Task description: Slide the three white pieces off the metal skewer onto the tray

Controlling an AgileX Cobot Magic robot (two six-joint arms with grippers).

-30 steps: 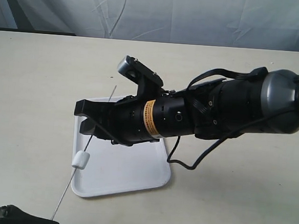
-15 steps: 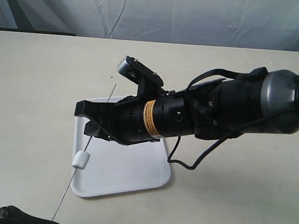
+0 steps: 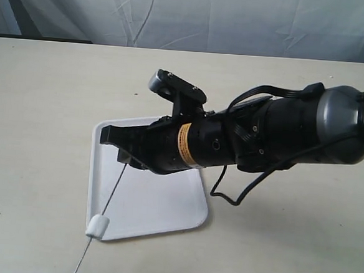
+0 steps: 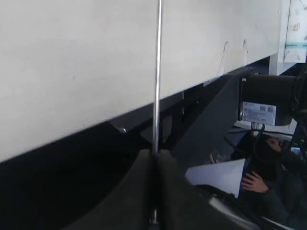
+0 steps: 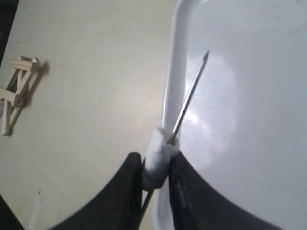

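— What has the right gripper (image 5: 154, 165) got?
— Its two fingers are clear of a white piece (image 5: 160, 148). The skewer (image 5: 189, 98) runs through that piece, and its pointed tip sticks out beyond it above the tray (image 5: 175, 57), just inside the rim.
— And the left gripper (image 4: 154, 155)?
— Its fingers are pressed tight together on the skewer's other end, and the rod rises straight out from between them.
— How does the skewer lie in the exterior view?
— It slants from the right gripper, across the left part of the tray, down to the bottom edge of that view.
— Any other pieces?
— The white piece (image 3: 97, 225) sits on the rod well down from the right gripper, at the tray's near left corner, over the rim. Whether it touches the tray I cannot tell. Another piece I cannot make out.
— What lies around the tray?
— The tray rests on a pale table (image 3: 47, 102). A small heap of wooden sticks (image 5: 14, 93) lies on the table, apart from the tray's rim.
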